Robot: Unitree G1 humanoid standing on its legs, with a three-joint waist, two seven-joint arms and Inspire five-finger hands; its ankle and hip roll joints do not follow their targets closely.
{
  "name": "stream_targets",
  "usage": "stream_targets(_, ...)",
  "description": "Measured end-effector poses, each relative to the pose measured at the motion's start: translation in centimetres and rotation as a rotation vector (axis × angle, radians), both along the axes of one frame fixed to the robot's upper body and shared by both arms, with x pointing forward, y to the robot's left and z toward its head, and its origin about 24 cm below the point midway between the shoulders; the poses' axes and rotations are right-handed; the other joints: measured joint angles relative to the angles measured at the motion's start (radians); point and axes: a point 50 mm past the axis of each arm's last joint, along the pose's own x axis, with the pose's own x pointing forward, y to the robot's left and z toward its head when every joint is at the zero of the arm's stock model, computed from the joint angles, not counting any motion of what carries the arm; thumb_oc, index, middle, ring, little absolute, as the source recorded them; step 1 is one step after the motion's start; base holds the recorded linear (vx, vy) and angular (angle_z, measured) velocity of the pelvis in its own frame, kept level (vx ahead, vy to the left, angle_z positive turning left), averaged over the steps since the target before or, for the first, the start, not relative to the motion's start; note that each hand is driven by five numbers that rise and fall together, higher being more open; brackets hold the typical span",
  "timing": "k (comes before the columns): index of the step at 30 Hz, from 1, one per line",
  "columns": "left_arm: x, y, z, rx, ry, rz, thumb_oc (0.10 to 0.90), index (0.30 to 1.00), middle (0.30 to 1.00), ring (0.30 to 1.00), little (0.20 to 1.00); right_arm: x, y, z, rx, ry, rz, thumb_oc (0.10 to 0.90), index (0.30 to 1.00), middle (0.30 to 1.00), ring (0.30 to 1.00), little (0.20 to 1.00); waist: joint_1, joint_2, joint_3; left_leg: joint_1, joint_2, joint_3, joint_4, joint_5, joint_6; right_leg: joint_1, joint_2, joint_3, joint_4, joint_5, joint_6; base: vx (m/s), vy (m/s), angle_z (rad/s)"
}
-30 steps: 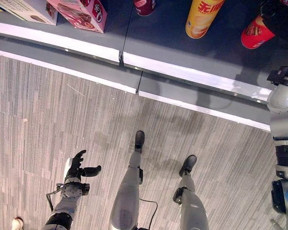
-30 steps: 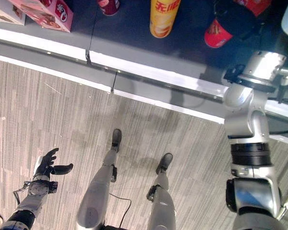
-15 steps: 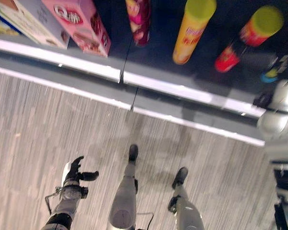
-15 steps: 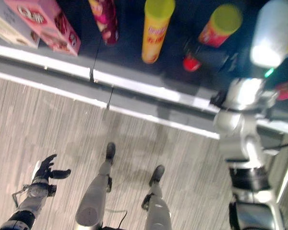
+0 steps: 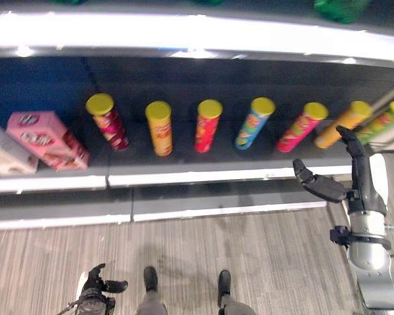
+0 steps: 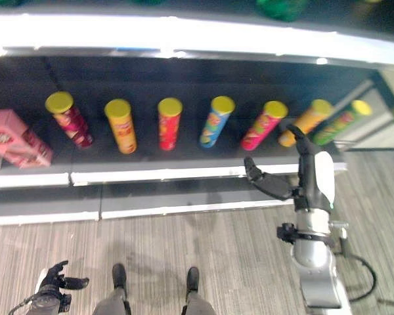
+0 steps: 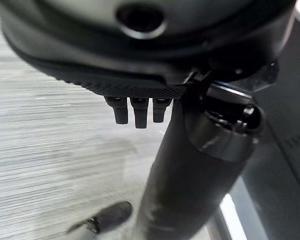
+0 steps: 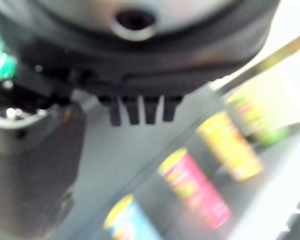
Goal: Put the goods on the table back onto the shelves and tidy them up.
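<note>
The left hand (image 5: 95, 287) hung low over the bare floor (image 5: 46, 262), fingers spread and empty. Past it the shelf (image 5: 184, 176) showed its white front edge, with free room between that edge and the row of cans (image 5: 207, 125) standing along the back. The pink box (image 5: 46, 139) sat near the shelf's left end. The right hand (image 5: 351, 177) was raised at the shelf's right end, fingers straight, thumb out, empty. Its wrist view showed a pink can (image 8: 192, 187) close ahead.

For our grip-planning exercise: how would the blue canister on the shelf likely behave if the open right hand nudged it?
The blue canister is tall and narrow, so it would probably tip. Being round, it might roll toward the pink canister. The right hand hangs open nearby.
</note>
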Motion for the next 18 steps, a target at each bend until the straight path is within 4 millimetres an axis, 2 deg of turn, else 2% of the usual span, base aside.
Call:
stream_targets(3, 0.2, 0.1, 0.1, -0.001, -0.008, -0.001, 0.8, 0.9, 0.9, 0.9, 0.9, -0.3, -0.5, -0.2, 0.046, -0.004, -0.021, 0.8, 0.9, 0.9, 0.9, 0.9, -0.03, -0.006, -0.022, 0.024, 0.009, 0.064, -0.004, -0.025, -0.003, -0.026, 0.004, 0.055, 0.0, 0.024, 0.007, -0.05, 0.088, -0.77)
stream_targets(5, 0.7, 0.1, 0.3, 0.0, -0.023, -0.005, 0.8, 0.9, 0.9, 0.9, 0.9, -0.5, -0.7, -0.5, 0.064, 0.003, -0.028, 0.8, 0.9, 0.9, 0.9, 0.9, -0.056, -0.007, -0.031, 0.025, 0.01, 0.074, -0.005, -0.027, -0.003, -0.034, 0.005, 0.057, 0.0, 0.03, 0.003, -0.09, 0.091, -0.55)
stream_targets(6, 0.8, 0.1, 0.3, 0.0, -0.024, -0.017, 0.8, 0.9, 0.9, 0.9, 0.9, -0.1, -0.4, -1.2, 0.094, 0.017, -0.021, 0.8, 0.9, 0.9, 0.9, 0.9, -0.057, -0.006, -0.037, 0.039, 0.023, 0.108, 0.0, -0.034, 0.0, -0.085, 0.032, 0.076, 0.05, 0.049, 0.015, -0.13, 0.182, -0.92)
stream_targets(7, 0.8, 0.1, 0.3, -0.006, -0.017, -0.022, 0.8, 0.9, 0.9, 0.9, 0.9, -0.2, -0.4, -1.8, 0.11, 0.036, -0.028, 0.8, 0.9, 0.9, 0.9, 0.9, -0.062, -0.009, -0.038, 0.049, 0.016, 0.135, 0.008, -0.039, -0.002, -0.104, 0.049, 0.069, 0.078, 0.057, 0.022, -0.15, 0.198, -1.24)
stream_targets(8, 0.9, 0.0, 0.3, -0.011, -0.015, -0.033, 0.8, 0.9, 0.9, 0.9, 0.9, 0.2, -0.3, -2.1, 0.117, 0.047, -0.022, 0.8, 0.9, 0.9, 0.9, 0.9, -0.039, -0.003, -0.025, 0.059, 0.025, 0.179, 0.039, -0.066, 0.013, -0.14, 0.064, -0.014, 0.117, 0.094, 0.048, -0.11, 0.085, -1.52)
stream_targets(9, 0.9, -0.1, 0.4, -0.013, -0.022, -0.046, 0.8, 0.9, 0.9, 0.9, 0.9, 0.9, 0.0, -2.4, 0.123, 0.06, -0.008, 0.8, 0.9, 0.9, 0.9, 0.9, -0.002, 0.001, 0.0, 0.076, 0.042, 0.199, 0.067, -0.109, 0.044, -0.165, 0.071, -0.118, 0.124, 0.168, 0.083, -0.06, -0.073, -1.83)
stream_targets(10, 0.7, -0.5, 0.2, -0.018, -0.012, -0.067, 0.8, 0.9, 0.9, 0.9, 0.9, 1.3, 0.1, -2.3, 0.12, 0.061, 0.002, 0.8, 0.9, 0.9, 0.9, 0.9, 0.02, 0.014, 0.012, 0.083, 0.061, 0.219, 0.091, -0.108, 0.062, -0.164, 0.067, -0.257, 0.12, 0.182, 0.085, -0.04, -0.165, -1.65)
stream_targets(11, 0.4, -1.4, -0.2, -0.053, -0.014, -0.07, 0.8, 0.9, 0.9, 0.9, 0.9, 0.3, -0.6, -3.1, 0.1, 0.115, -0.02, 0.8, 0.9, 0.9, 0.9, 0.9, 0.008, 0.048, 0.014, 0.111, 0.064, 0.24, 0.112, -0.12, 0.041, -0.144, -0.02, -0.507, 0.273, 0.005, -0.015, 0.09, -0.218, -1.04)
stream_targets(12, 0.4, -1.6, -0.1, -0.057, -0.025, -0.076, 0.8, 0.9, 0.9, 0.9, 0.9, -0.3, -1.0, -3.6, 0.094, 0.149, -0.031, 0.8, 0.9, 0.9, 0.9, 0.9, 0.009, 0.058, 0.011, 0.127, 0.065, 0.25, 0.112, -0.131, 0.033, -0.121, -0.045, -0.524, 0.314, -0.024, -0.012, 0.18, -0.216, -0.51)
stream_targets(13, 0.1, -1.3, -0.1, -0.053, -0.016, -0.064, 0.8, 0.9, 0.9, 0.9, 0.9, -1.0, -1.2, -4.2, 0.092, 0.177, -0.043, 0.8, 0.9, 0.9, 0.9, 0.9, 0.002, 0.056, 0.004, 0.129, 0.068, 0.255, 0.123, -0.135, 0.025, -0.095, -0.058, -0.493, 0.306, -0.05, 0.024, 0.18, -0.144, -0.43)
stream_targets(14, -0.2, -0.8, -0.1, -0.05, -0.014, -0.034, 0.8, 0.9, 0.9, 0.9, 0.9, -1.2, -1.2, -4.4, 0.093, 0.191, -0.044, 0.8, 0.9, 0.9, 0.9, 0.9, 0.0, 0.051, 0.004, 0.14, 0.076, 0.278, 0.125, -0.139, 0.004, -0.095, -0.042, -0.446, 0.301, -0.093, 0.054, 0.27, -0.219, -0.59)
stream_targets(16, -2.4, -0.2, -0.7, -0.054, 0.042, 0.029, 0.8, 0.9, 0.9, 0.9, 0.9, -1.3, -1.2, -4.6, 0.093, 0.206, -0.034, 0.8, 0.9, 0.9, 0.9, 0.9, 0.01, 0.062, 0.001, 0.184, 0.103, 0.331, 0.126, -0.135, -0.014, -0.084, -0.006, -0.405, 0.3, -0.119, 0.009, 0.21, -0.21, -0.75)
stream_targets(17, -3.6, -0.8, -1.4, -0.073, 0.095, 0.037, 0.8, 0.9, 0.9, 0.9, 0.9, -2.2, -2.2, -4.7, 0.092, 0.217, -0.08, 0.8, 0.9, 0.9, 0.9, 0.9, -0.005, 0.086, -0.011, 0.221, 0.131, 0.35, 0.128, -0.135, -0.036, -0.059, 0.033, -0.396, 0.302, -0.143, -0.041, 0.18, -0.233, -0.53)
stream_targets(18, -3.9, -1.0, -1.5, -0.08, 0.106, 0.028, 0.8, 0.9, 0.9, 0.9, 0.9, -2.6, -2.9, -4.6, 0.09, 0.219, -0.11, 0.8, 0.9, 0.9, 0.9, 0.9, -0.003, 0.093, -0.015, 0.235, 0.141, 0.362, 0.139, -0.13, -0.041, -0.05, 0.052, -0.384, 0.304, -0.152, -0.075, 0.22, -0.303, -0.49)
